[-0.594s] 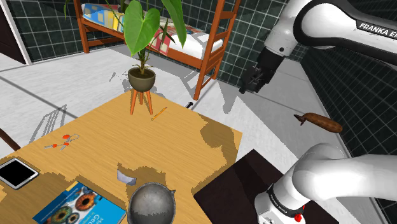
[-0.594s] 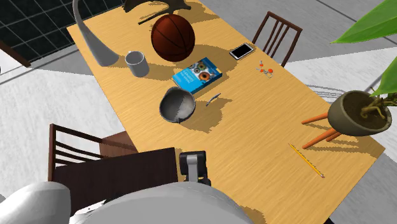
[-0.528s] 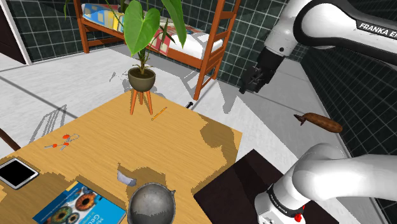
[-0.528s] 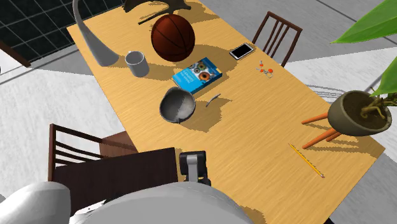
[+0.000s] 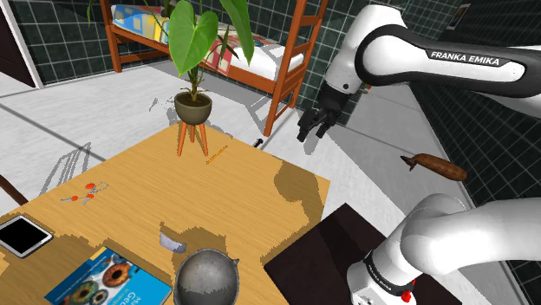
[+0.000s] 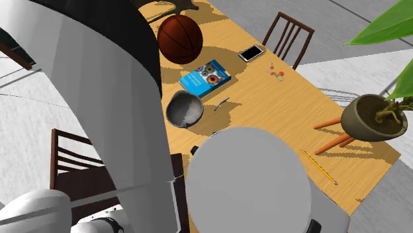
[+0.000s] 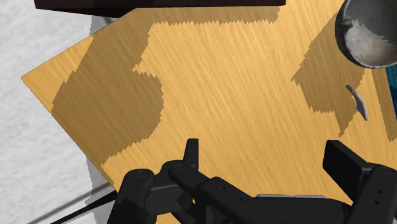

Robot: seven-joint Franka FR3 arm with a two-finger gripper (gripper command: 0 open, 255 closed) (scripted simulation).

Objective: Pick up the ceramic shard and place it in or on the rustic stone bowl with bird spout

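Judging by how things lie, no step of the task is done. The pale shard lies on the wooden table just beside the grey stone bowl. The pincer hangs high, well apart from the shard, released and empty. Approach, grasp and placement all remain.

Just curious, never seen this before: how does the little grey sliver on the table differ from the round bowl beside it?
The bowl is big, round and hollow; the shard is a small, thin sliver. The bowl is dark grey; the shard is paler. Both rest on the wooden table, close together but not touching.
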